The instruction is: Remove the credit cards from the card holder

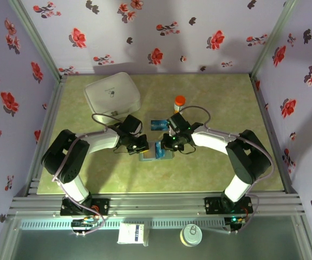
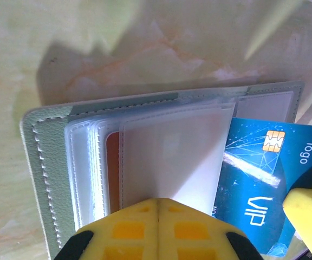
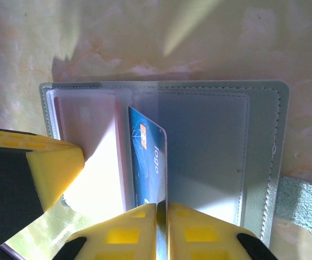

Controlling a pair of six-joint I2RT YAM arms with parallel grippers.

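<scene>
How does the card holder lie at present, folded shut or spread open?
Spread open: the card holder lies flat, both inner panels showing side by side.

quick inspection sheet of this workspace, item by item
surface: green marbled table
job's things: card holder open; blue card partly out; red card pocketed; second blue card lying loose
clutter: white case, orange-capped bottle
grippers: left gripper shut on card holder's clear sleeve; right gripper closing on blue card
cables: grey loops over arms
surroundings: floral walls, metal frame
</scene>
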